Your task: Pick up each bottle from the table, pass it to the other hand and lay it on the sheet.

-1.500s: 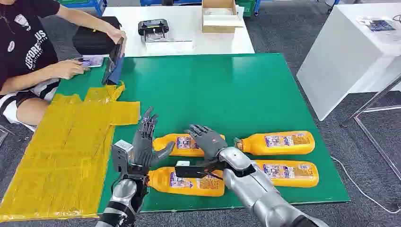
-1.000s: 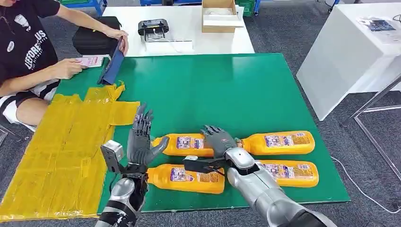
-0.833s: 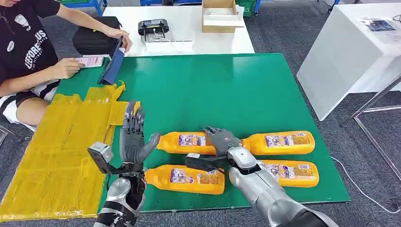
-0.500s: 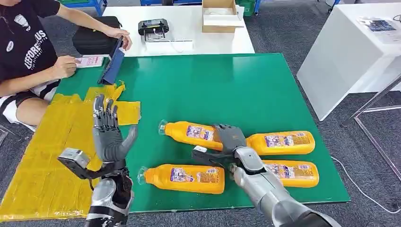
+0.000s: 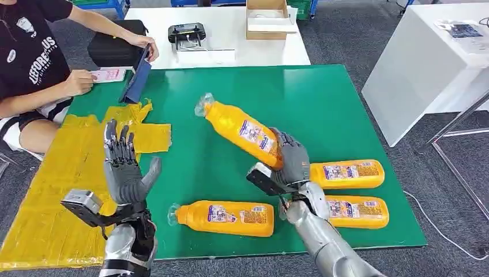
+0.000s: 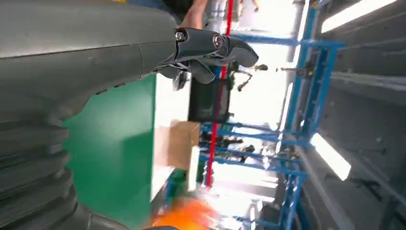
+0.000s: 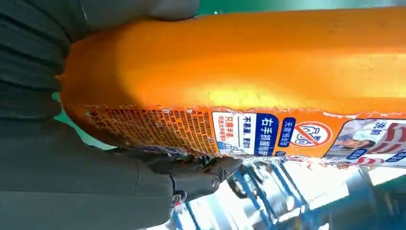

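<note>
My right hand [image 5: 293, 160] grips the base of an orange bottle [image 5: 240, 128] and holds it lifted above the green table [image 5: 300, 104], its clear cap pointing up and to the left. The right wrist view has that orange bottle [image 7: 249, 72] close up, its label showing, in my right hand [image 7: 95, 163]. My left hand [image 5: 124, 167] is raised over the edge of the yellow sheet [image 5: 63, 173], fingers spread, palm facing the bottle, nothing in it. My left hand [image 6: 95, 52] also shows in the left wrist view. Three more orange bottles lie on the table: one in front [image 5: 225, 218], two at the right [image 5: 346, 173] [image 5: 356, 211].
A person [image 5: 34, 63] sits at the far left of the table, hands on a pink card [image 5: 106, 75] and a blue tablet [image 5: 137, 81]. A white table behind holds a black device [image 5: 186, 33] and a cardboard box [image 5: 266, 18]. Another white table [image 5: 427, 63] stands right.
My right hand closed on one lying bottle and lifted it off the table, tilting its cap upward. My left hand drew back to the left, over the sheet's edge.
</note>
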Controlling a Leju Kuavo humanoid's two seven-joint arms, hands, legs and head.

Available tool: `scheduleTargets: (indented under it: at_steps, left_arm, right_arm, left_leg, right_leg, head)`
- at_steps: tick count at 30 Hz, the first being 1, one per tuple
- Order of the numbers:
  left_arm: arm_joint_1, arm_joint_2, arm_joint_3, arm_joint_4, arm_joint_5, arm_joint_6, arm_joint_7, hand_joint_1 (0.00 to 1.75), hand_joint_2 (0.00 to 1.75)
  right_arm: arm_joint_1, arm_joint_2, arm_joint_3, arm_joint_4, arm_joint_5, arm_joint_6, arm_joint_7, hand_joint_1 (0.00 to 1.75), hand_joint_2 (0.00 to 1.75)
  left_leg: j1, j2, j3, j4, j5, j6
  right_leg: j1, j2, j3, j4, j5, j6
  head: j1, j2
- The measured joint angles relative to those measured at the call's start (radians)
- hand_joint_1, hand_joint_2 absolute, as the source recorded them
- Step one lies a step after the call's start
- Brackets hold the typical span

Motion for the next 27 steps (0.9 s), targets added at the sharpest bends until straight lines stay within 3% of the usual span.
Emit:
scheduleTargets:
  at_steps: [7, 27]
  left_arm:
    - [-0.016, 0.015, -0.064, 0.094, 0.025, -0.125, 0.01, 0.0, 1.75]
    - [-0.049, 0.05, -0.102, 0.174, 0.054, -0.204, 0.016, 0.0, 1.75]
  right_arm:
    - [0.104, 0.036, -0.018, -0.187, -0.089, 0.152, -0.048, 1.75, 1.75]
    - [0.132, 0.081, 0.111, -0.122, -0.009, 0.189, -0.093, 1.75, 1.75]
  left_leg:
    - [0.0, 0.001, -0.001, 0.0, 0.0, 0.0]
    - [0.0, 0.0, -0.001, 0.0, 0.0, 0.0]
  right_leg:
    - [0.0, 0.001, -0.001, 0.0, 0.0, 0.0]
    - [0.0, 0.001, -0.001, 0.0, 0.0, 0.0]
  head:
    - [0.0, 0.0]
    - [0.0, 0.0]
